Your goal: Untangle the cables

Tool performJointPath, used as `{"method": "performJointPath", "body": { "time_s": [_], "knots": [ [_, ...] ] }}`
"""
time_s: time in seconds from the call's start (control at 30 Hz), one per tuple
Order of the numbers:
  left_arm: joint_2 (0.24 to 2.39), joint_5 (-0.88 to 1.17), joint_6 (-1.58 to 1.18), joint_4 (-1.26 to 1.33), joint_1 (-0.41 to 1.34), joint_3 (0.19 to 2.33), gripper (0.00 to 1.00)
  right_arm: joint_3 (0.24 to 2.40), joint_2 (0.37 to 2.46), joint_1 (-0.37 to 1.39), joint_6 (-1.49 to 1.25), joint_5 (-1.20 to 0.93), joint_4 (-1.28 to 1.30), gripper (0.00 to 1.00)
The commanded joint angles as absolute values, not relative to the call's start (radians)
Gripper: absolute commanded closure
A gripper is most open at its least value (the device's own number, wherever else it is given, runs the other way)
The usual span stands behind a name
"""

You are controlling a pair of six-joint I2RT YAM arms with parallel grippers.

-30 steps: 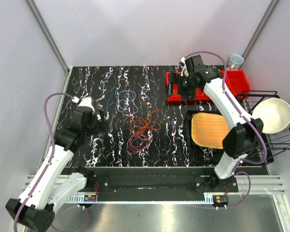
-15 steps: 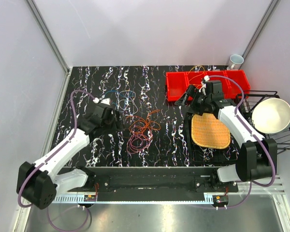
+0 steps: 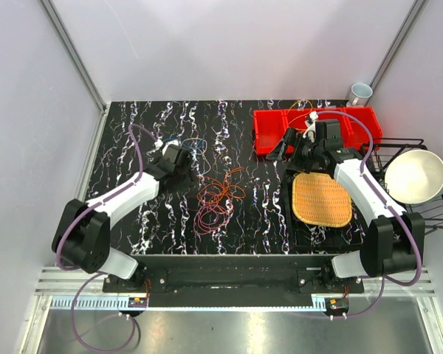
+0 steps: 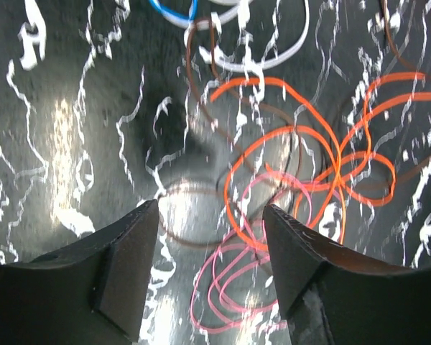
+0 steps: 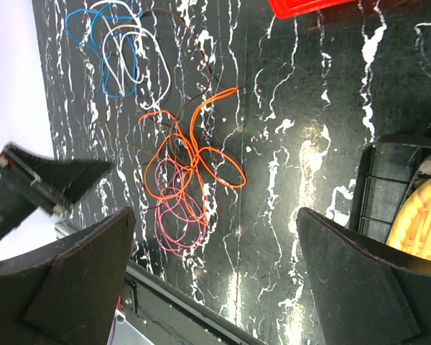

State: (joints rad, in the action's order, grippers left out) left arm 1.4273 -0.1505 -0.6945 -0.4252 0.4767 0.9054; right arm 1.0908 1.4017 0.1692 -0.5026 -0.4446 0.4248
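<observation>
A: Bench (image 3: 125, 214), centre?
B: One orange-red cable (image 3: 220, 190), tangled with one pink cable (image 3: 209, 218). One blue cable (image 3: 193, 148) just beside the left tool (image 3: 183, 171).
A: Right side?
B: Red bins (image 3: 269, 136) holding a yellow-orange cable (image 3: 301, 112), with the right tool (image 3: 288, 151) close in front. Woven tray (image 3: 321, 199). White bowl (image 3: 413, 175) on wire rack (image 3: 428, 217). Cup (image 3: 361, 93), back corner.

- The table (image 3: 266, 214) has a glossy black top veined with white like marble; lamp glare shines off it in the left wrist view.
- The cables (image 3: 218, 195) look smooth and plastic-sheathed, with an even, unbraided surface.
- The fingers (image 4: 122, 266) of the left gripper (image 4: 210, 208) are matt black plastic, faintly grainy.
- The red bins (image 3: 269, 122) are shiny moulded plastic.
- The tray (image 3: 321, 199) is woven and wicker-like, with a rough, ribbed surface.
- The bowl (image 3: 413, 177) is smooth and white.
- The rack (image 3: 428, 214) is thin black wire.
</observation>
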Motion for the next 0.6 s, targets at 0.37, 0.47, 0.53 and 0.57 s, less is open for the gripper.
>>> {"method": "performJointPath", "body": {
  "time_s": [0.37, 0.47, 0.53, 0.57],
  "knots": [
    [1.598, -0.325, -0.727, -0.393, 0.457, 1.057, 0.5, 1.127, 1.442, 0.202, -0.486, -0.505, 0.408, 0.0],
    [1.621, -0.333, -0.739, -0.393, 0.448, 1.057, 0.51, 1.131, 1.451, 0.215, -0.489, -0.505, 0.407, 0.0],
    [1.631, -0.31, -0.736, -0.361, 0.439, 1.055, 0.6, 1.129, 1.454, 0.224, -0.494, -0.5, 0.403, 0.0],
    [1.637, -0.302, -0.73, -0.347, 0.437, 1.052, 0.64, 1.131, 1.456, 0.225, -0.497, -0.499, 0.403, 0.0]
  ]
}}
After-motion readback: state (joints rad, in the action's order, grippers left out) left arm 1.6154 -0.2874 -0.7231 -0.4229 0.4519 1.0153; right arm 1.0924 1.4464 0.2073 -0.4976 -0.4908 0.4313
